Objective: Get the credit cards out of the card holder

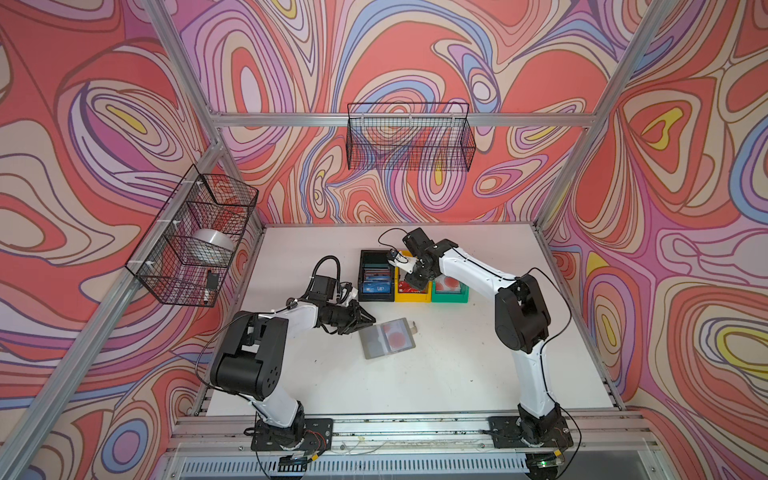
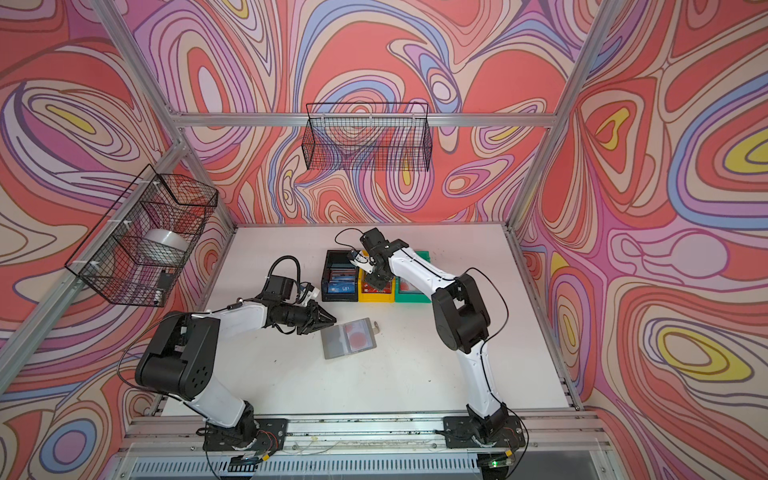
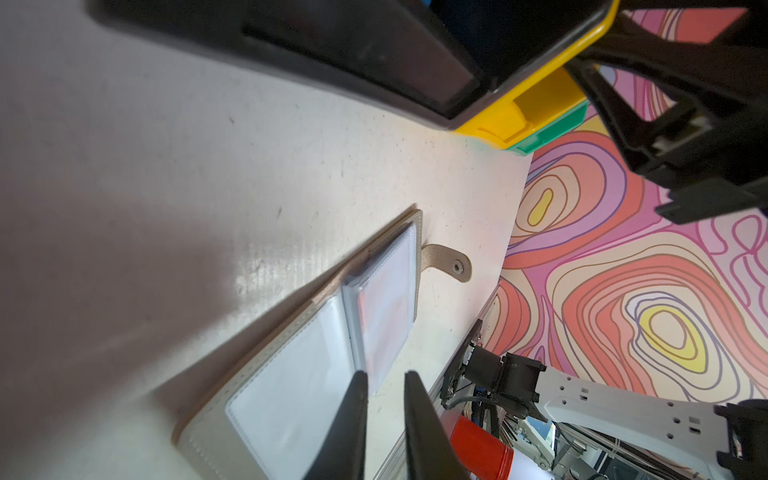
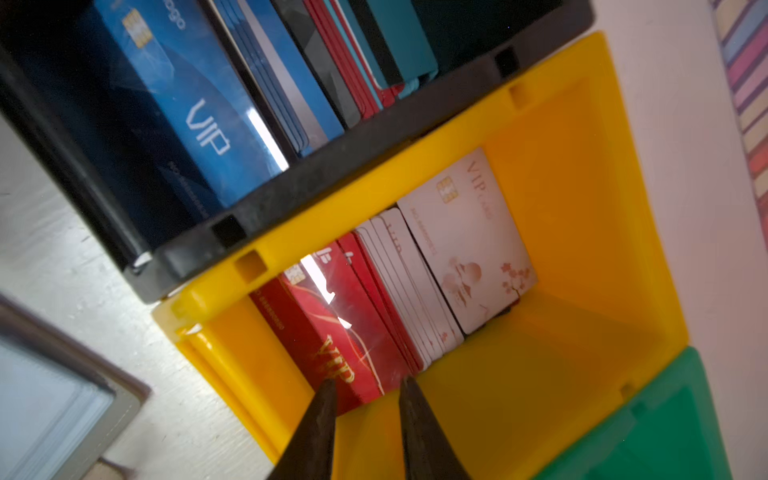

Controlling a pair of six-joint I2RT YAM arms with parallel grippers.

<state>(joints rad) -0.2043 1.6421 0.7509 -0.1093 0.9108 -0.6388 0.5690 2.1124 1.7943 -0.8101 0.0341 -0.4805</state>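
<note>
Hovering right gripper (image 4: 366, 384) over yellow bin (image 4: 582, 232)

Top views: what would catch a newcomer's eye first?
The swirling red, pink and purple walls strike first, around the white table. Then come the black bin, yellow bin and green bin, in a row toward the table's far side, with the right gripper over the yellow one. The grey card holder lies open in front of them.

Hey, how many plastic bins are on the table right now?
3, in a row on the white table: black plastic bin left, yellow plastic bin middle, green plastic bin right, partly covered by the right arm.
</note>
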